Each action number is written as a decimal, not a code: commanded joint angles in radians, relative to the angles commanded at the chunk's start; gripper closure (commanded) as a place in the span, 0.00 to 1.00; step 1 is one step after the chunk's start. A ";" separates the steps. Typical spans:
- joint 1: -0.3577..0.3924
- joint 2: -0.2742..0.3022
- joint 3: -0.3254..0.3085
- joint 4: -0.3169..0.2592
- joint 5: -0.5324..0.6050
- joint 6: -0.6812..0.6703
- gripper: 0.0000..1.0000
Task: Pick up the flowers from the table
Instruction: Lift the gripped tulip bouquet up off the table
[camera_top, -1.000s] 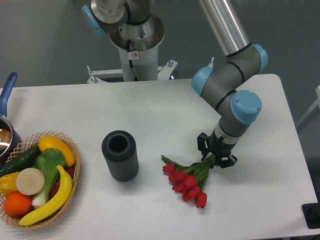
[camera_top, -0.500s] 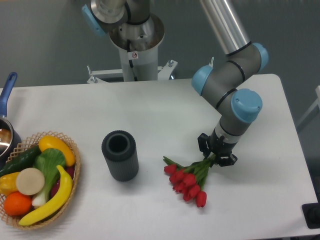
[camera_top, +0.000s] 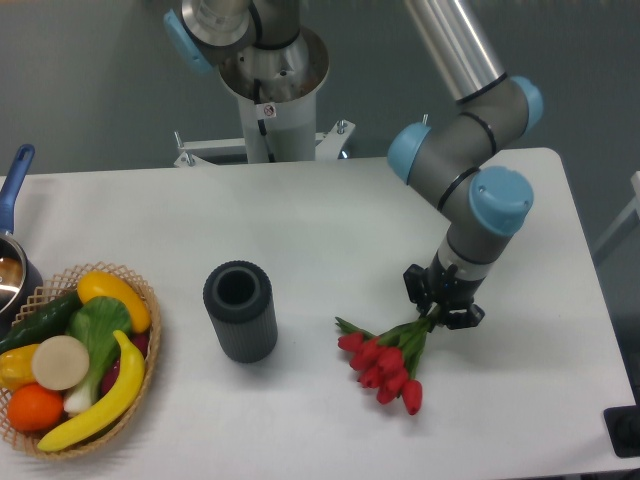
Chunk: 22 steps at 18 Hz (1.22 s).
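At the far left a pan (camera_top: 12, 255) sits behind a basket (camera_top: 150, 330) of fruit and vegetables. A dark cylindrical vase (camera_top: 241, 310) stands upright mid-table (camera_top: 300, 220), well apart from the flowers (camera_top: 385, 362) to its right. The gripper (camera_top: 443, 308) clenches their green stems, red heads pointing near-left, nothing between them and the vase.

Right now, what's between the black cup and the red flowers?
Nothing: the camera view shows only bare white table between the black cup and the flowers.
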 joint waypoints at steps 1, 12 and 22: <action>0.006 0.012 0.011 0.000 -0.029 -0.002 0.74; 0.097 0.085 0.113 0.000 -0.325 -0.159 0.74; 0.212 0.092 0.144 0.003 -0.643 -0.204 0.74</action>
